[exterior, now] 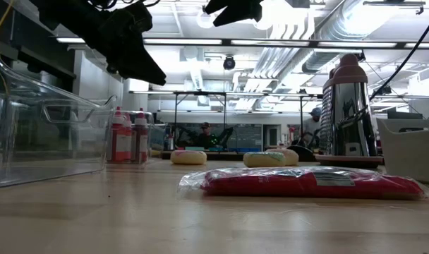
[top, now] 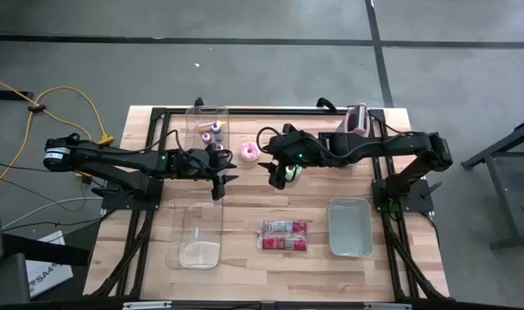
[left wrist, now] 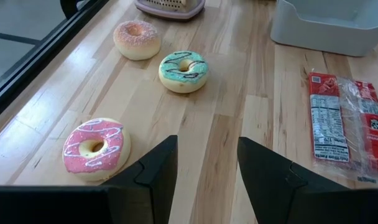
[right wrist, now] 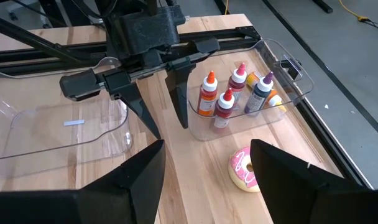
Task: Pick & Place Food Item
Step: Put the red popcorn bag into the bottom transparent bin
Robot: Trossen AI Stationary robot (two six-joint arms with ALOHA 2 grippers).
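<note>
Both grippers hang above the table with fingers spread and nothing between them. From the high view, the left gripper [top: 224, 178] sits left of centre, its tips aimed rightward, while the right gripper [top: 269, 164] faces it from just right of centre; the pink donut [top: 248, 153] lies between them, slightly above in the frame. An empty clear bin [top: 196, 234] stretches toward the lower left, a clear tub of sauce bottles [top: 208, 129] stands at the upper middle, a red food packet [top: 283, 235] lies at lower centre, and a grey tray [top: 350, 227] sits to its right. In the low view, the left gripper [exterior: 149, 69] hangs dark at upper left and the right gripper [exterior: 221, 8] pokes in at the top edge; the red packet fills the lower right foreground, with pale donuts [exterior: 188, 157] behind it, though their icing is hard to make out from this angle, and a metal grater [exterior: 347, 113] at right. The left wrist view shows the arm's own two dark fingers [left wrist: 156, 168] parted at the bottom, the pink donut at lower left, a green donut [left wrist: 184, 71] above centre, and a sugared donut [left wrist: 137, 39] at upper left. The right wrist view shows its fingers [right wrist: 282, 180] wide apart at the bottom, the pink donut between them at lower right, and the left gripper at upper centre beside the bottle tub.
</note>
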